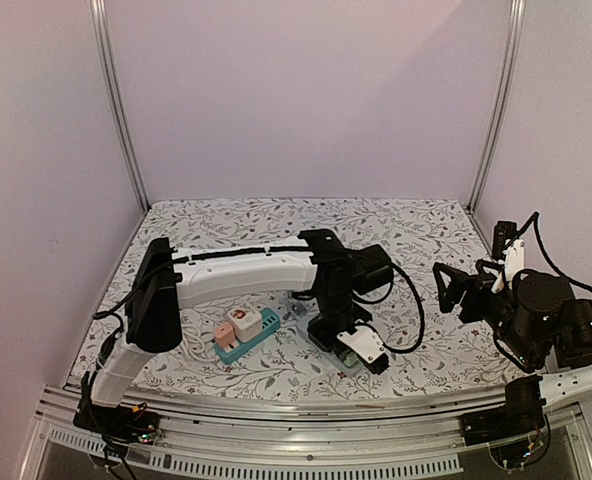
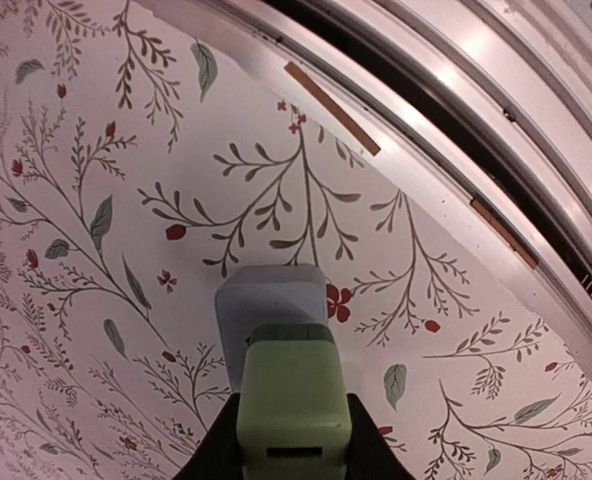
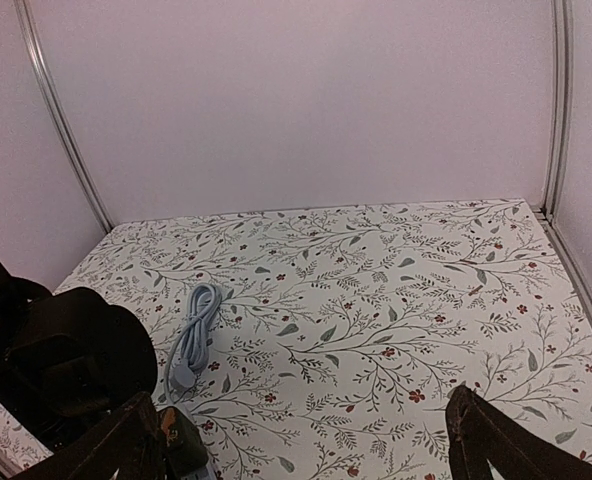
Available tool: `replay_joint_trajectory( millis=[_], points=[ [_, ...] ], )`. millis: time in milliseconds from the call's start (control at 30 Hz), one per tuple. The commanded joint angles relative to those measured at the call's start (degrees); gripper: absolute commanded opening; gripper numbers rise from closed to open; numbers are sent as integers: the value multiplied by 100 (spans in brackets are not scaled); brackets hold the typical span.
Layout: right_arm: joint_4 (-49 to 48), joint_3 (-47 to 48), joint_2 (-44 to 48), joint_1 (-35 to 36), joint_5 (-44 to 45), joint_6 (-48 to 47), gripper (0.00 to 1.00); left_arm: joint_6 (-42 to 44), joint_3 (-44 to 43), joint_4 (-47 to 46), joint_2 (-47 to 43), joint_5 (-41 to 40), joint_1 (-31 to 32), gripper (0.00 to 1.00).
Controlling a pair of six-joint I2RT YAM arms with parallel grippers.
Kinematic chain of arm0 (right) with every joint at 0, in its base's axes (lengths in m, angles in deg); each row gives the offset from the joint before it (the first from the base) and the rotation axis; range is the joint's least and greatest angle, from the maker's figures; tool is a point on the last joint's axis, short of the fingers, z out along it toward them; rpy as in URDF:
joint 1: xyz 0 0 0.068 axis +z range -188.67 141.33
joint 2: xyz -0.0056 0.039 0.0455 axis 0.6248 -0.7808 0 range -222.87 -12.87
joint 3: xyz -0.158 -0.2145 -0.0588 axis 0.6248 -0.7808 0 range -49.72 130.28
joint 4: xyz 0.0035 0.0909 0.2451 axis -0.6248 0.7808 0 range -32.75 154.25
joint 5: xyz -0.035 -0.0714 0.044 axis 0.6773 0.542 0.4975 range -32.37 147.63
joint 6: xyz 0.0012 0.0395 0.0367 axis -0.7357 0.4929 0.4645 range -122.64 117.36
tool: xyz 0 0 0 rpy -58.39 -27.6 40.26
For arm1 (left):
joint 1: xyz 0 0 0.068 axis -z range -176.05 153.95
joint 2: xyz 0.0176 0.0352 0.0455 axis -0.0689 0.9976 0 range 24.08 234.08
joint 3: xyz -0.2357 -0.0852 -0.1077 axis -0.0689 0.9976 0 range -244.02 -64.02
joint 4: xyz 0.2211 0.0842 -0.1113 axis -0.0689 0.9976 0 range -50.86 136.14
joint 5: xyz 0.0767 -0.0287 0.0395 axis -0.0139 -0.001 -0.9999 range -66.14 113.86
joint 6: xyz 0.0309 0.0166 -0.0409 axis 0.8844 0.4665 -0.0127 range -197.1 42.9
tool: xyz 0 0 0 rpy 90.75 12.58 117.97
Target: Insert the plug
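My left gripper (image 1: 351,340) (image 2: 294,440) points down near the table's front edge and is shut on a pale green plug (image 2: 288,395). The plug stands over a pale blue socket block (image 2: 271,298) on the flowered table cover; I cannot tell whether it is seated or just above it. In the top view the block (image 1: 334,354) shows under the gripper. My right gripper (image 1: 463,285) (image 3: 306,450) hangs at the right, open and empty, with its fingers (image 3: 501,440) wide apart.
A teal power strip (image 1: 263,330) holding a pink plug (image 1: 224,333) and a white plug (image 1: 246,322) lies left of the left gripper. A coiled pale blue cable (image 3: 191,335) lies mid-table. The aluminium front rail (image 2: 456,130) runs close by.
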Motion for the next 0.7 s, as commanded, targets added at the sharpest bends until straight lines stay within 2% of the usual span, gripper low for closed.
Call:
replay_joint_trajectory(
  millis=[0, 667],
  points=[
    [-54, -23, 16, 34, -4, -16, 99, 127, 84, -13, -357, -29, -35, 0],
    [-56, -23, 6, 38, -28, -29, 99, 35, 128, -19, -29, 120, -54, 0]
  ],
)
